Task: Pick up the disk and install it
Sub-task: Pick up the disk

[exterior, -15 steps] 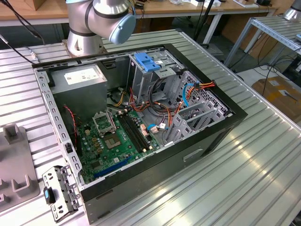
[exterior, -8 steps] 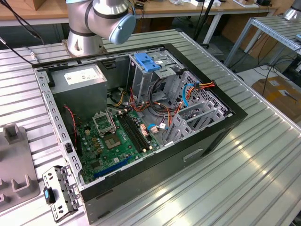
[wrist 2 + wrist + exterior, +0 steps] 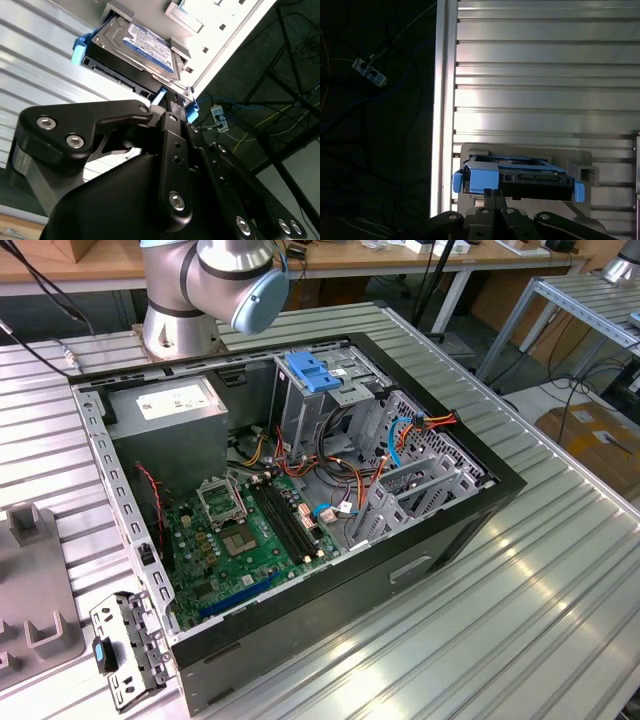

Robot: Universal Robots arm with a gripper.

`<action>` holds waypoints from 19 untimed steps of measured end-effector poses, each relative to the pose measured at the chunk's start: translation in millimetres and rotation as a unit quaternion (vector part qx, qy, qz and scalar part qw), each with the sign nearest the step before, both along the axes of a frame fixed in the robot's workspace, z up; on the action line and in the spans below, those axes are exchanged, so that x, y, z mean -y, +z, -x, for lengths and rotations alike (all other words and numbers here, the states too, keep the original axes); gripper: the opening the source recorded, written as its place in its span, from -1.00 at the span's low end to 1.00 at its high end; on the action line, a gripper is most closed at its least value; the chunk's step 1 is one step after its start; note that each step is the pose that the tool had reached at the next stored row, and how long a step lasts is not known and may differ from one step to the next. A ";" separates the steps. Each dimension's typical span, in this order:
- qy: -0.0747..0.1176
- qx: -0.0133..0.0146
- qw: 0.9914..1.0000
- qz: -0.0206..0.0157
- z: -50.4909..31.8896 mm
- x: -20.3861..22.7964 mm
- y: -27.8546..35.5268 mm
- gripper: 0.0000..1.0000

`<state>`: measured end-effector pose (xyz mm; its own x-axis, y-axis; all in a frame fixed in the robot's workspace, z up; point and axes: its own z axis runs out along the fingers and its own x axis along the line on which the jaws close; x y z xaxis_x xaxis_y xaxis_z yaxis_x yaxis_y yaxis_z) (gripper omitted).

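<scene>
The disk (image 3: 145, 45) is a dark hard drive with bright blue carrier rails, resting in a grey holder (image 3: 582, 172) on the ribbed metal table. In the first wrist view the disk (image 3: 520, 177) is seen edge-on. My gripper (image 3: 494, 192) is at its near edge beside a blue rail, fingers drawn together. In the second wrist view my gripper (image 3: 176, 102) has its fingers pressed at the blue rail on the disk's corner. The disk stands on edge in the holder.
An open computer case (image 3: 455, 530) lies on the table with its motherboard (image 3: 240, 540) exposed. A grey drive cage with a light blue handle (image 3: 313, 373) stands inside. A perforated bracket (image 3: 125, 645) lies at the exterior view's left. The table edge (image 3: 440, 100) runs close beside the holder.
</scene>
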<state>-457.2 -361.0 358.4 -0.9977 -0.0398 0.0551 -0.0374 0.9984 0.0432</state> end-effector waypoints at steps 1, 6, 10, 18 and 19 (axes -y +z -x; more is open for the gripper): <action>0.010 0.000 1.000 0.000 0.0 0.0 0.1 -0.79; 0.078 0.000 0.997 0.000 0.0 0.0 0.1 -0.79; 0.116 0.000 0.993 0.000 0.0 -0.1 0.0 -0.79; 0.184 0.000 0.983 0.000 0.1 -0.4 0.0 -0.79; 0.192 0.002 0.981 0.000 0.0 -0.6 -0.2 -0.79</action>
<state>-457.2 -360.4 358.3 -0.9092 -0.4133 0.0512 -0.4115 0.9105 0.0414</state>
